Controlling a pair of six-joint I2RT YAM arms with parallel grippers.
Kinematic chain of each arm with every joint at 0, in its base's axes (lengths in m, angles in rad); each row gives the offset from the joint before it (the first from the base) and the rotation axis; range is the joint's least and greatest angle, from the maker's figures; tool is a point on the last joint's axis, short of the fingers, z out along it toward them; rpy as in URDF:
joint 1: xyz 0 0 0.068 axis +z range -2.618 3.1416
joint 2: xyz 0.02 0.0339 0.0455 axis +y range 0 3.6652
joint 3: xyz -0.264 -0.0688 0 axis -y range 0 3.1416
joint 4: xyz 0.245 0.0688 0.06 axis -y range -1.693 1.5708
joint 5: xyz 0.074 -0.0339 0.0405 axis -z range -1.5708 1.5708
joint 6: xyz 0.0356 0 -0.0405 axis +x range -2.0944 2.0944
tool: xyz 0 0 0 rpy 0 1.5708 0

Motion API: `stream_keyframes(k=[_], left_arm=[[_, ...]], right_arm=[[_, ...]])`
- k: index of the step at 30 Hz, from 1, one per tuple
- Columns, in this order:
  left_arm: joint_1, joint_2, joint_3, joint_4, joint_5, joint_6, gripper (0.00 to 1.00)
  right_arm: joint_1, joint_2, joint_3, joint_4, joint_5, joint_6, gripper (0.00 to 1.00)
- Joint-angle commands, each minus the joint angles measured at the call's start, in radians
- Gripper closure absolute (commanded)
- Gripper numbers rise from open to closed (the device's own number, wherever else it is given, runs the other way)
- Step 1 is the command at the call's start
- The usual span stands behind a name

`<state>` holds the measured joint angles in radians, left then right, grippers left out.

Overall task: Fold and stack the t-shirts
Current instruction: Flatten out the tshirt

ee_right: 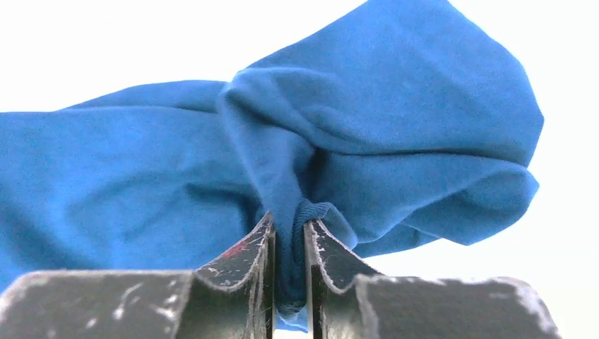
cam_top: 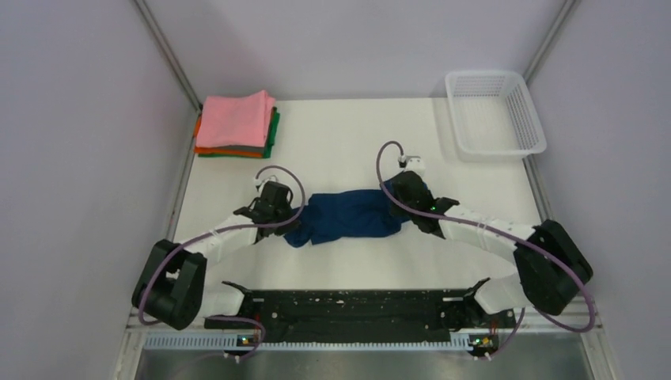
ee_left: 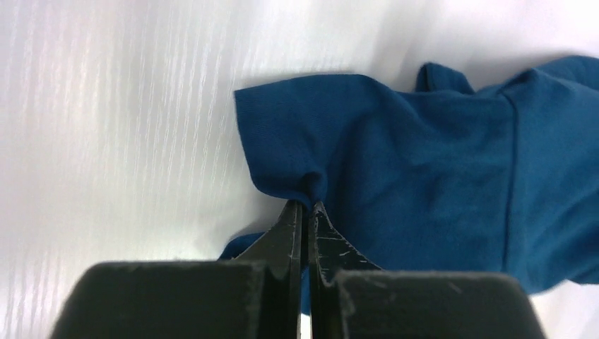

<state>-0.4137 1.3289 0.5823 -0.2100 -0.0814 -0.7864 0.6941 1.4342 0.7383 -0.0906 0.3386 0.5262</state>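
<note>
Left fingers [ee_left: 286,240], right fingers [ee_right: 253,263] pinching one navy t-shirt [cam_top: 348,215]; four folded t-shirts [cam_top: 236,120] stacked

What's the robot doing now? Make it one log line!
left tool: shut on blue t-shirt | right tool: shut on blue t-shirt | folded stack: far left

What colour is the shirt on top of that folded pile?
The top shirt is pink; the top external view shows it best.

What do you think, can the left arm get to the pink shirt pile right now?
Probably not yet. The left gripper is pinching the blue shirt. The table between it and the folded pile looks free, so it must let go first.
</note>
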Motion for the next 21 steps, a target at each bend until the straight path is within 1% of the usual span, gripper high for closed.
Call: stream_keyframes(k=[1,2,6,10,13,16,19,21], left_arm=[[0.0,-0.186,-0.021,-0.044,0.017,0.004,1.0],[0.0,-0.241,-0.023,-0.062,0.013,0.004,1.0],[-0.002,-0.519,0.009,-0.136,0.013,0.012,1.0],[-0.002,-0.766,0.031,-0.12,0.035,0.021,1.0],[-0.001,-0.874,0.082,-0.102,0.027,0.033,1.0],[-0.002,-0.868,0.175,-0.096,-0.003,0.066,1.0],[-0.002,-0.748,0.273,-0.072,-0.077,0.104,1.0],[-0.001,-0.629,0.353,-0.047,-0.134,0.138,1.0]], right_arm=[[0.013,-0.224,-0.036,0.039,-0.004,0.016,0.97],[0.014,-0.269,-0.043,0.031,-0.015,0.016,1.0],[0.013,-0.45,-0.025,-0.07,-0.03,0.01,1.0],[0.012,-0.596,0.022,-0.159,-0.031,0.017,1.0],[0.012,-0.673,0.092,-0.208,-0.031,0.014,1.0],[0.012,-0.693,0.194,-0.241,-0.011,-0.011,1.0],[0.012,-0.657,0.289,-0.238,0.075,-0.052,1.0],[0.009,-0.596,0.353,-0.22,0.141,-0.097,1.0]])
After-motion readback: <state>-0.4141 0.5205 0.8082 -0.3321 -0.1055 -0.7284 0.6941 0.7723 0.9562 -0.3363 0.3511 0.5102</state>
